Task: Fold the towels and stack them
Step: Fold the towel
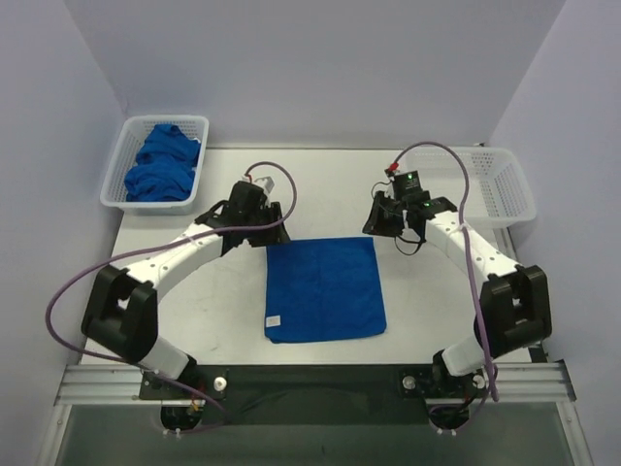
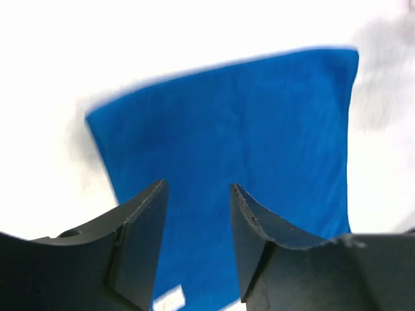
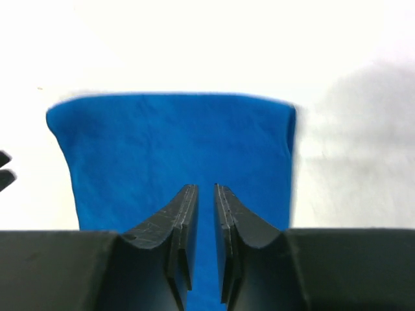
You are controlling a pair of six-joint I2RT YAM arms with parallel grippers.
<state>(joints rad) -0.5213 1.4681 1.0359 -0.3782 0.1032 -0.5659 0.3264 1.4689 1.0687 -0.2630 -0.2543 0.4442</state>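
Top view: a royal-blue square cloth towel [image 1: 325, 289] is spread flat between the arms, ready for folding. The left gripper [image 1: 260, 216] and right gripper [image 1: 388, 218] are poised near its far corners, probably to pinch them. Crumpled blue towels [image 1: 163, 163] wait in a white plastic mesh basket [image 1: 146, 206], far left of it.

Left wrist view: the left gripper [image 2: 198, 246] is held half open and empty, facing the towel [image 2: 246, 142].

Right wrist view: the right gripper [image 3: 201, 246] is nearly closed on nothing.
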